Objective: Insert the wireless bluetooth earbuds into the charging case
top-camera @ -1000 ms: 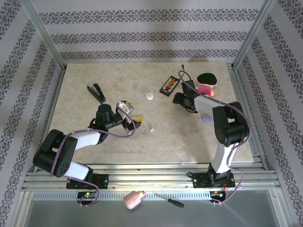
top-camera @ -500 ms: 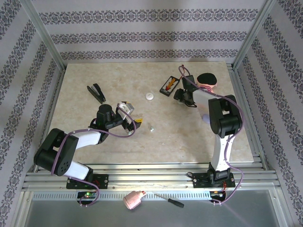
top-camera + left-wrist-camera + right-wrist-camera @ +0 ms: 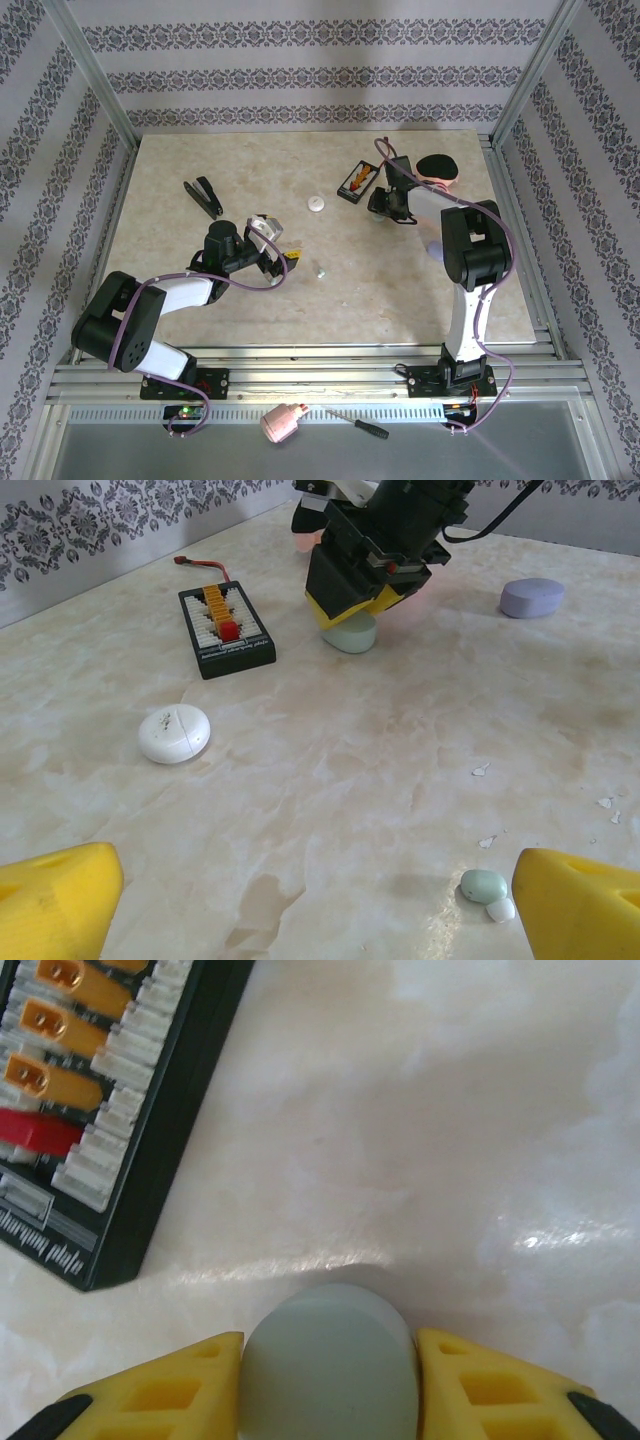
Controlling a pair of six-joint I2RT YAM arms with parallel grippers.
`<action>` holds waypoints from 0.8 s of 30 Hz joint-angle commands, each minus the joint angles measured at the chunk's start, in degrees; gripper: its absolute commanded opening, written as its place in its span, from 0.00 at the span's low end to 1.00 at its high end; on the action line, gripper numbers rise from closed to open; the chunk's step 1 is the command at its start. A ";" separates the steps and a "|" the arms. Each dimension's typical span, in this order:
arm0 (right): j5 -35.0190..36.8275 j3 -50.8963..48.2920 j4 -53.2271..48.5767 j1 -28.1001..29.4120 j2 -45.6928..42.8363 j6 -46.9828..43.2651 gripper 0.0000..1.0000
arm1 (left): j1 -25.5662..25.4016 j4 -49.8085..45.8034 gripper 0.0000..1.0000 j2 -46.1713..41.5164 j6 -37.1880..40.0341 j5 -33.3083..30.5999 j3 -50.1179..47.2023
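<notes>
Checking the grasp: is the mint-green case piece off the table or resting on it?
Resting on it. The left wrist view shows the mint-green case piece sitting on the table between the right gripper's fingers.

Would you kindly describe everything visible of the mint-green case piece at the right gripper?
The mint-green case piece is a small, smooth, rounded shell of matte-looking plastic, pale green-grey. It rests on the marble-patterned table, close to the black connector board but apart from it. The right gripper straddles it from above, and its yellow fingers lie against both sides.
</notes>
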 commanded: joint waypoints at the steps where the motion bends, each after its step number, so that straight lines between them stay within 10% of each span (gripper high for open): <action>1: -4.19 -0.91 -3.18 1.21 -2.76 -4.65 0.37 | -0.71 -0.44 0.99 0.40 0.05 -0.53 0.22; 9: -11.74 -1.43 -7.62 7.81 -3.86 -15.55 0.37 | -0.20 -1.41 0.99 0.41 -2.12 -2.72 0.94; 24: 2.54 -5.24 -7.34 19.09 -7.85 -22.69 0.55 | 3.58 -1.77 0.99 0.56 -9.58 -4.65 1.68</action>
